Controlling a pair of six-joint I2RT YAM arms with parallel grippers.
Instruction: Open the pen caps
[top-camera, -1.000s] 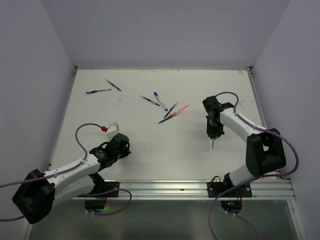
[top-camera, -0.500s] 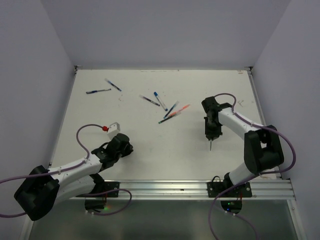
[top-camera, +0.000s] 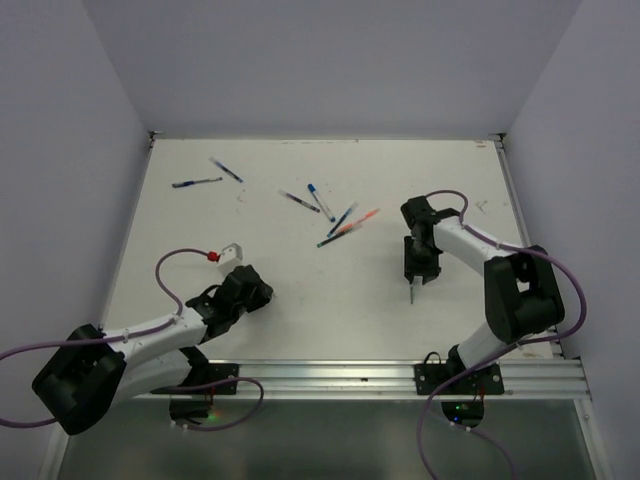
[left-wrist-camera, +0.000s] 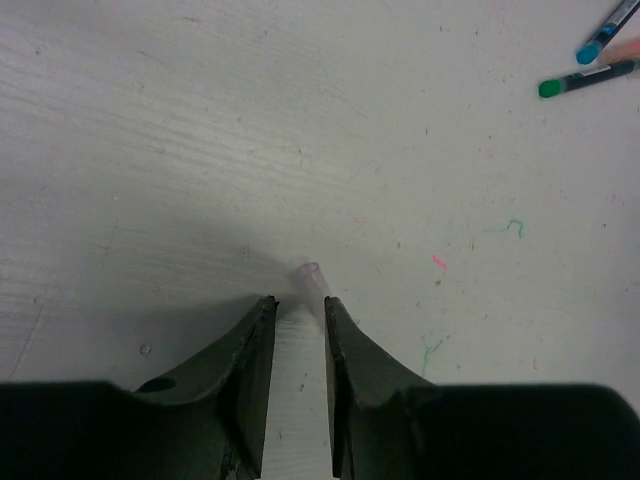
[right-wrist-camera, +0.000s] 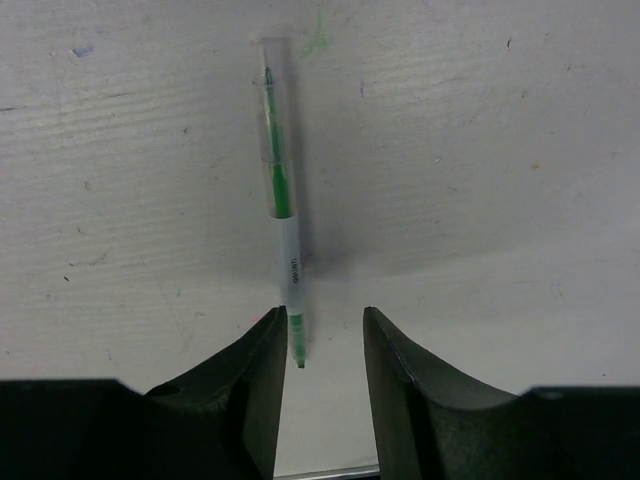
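- A set-down is judged in hand: the right gripper's (right-wrist-camera: 322, 325) jaws stand apart beside a bare-tipped green pen (right-wrist-camera: 280, 200), right of the tabletop's (top-camera: 330, 320) centre.
- The left gripper's (left-wrist-camera: 298, 305) jaws, narrowly apart, flank a clear cap (left-wrist-camera: 310, 272) toward the near-left corner.
- Next, a reach is called for to the blue caps (top-camera: 311, 187) on pens (top-camera: 298, 200) at the far middle.
- The clear cap is shown only by the left wrist view, and the pen group's spread only from above.

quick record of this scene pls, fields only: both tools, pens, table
left tool: fingers slightly parted, small pale cap at their tips
right tool: open, green pen lying on the table between its fingers, close to one
pen cluster: far middle, one pen orange-red
two pens: far left
table: white, faint pen marks
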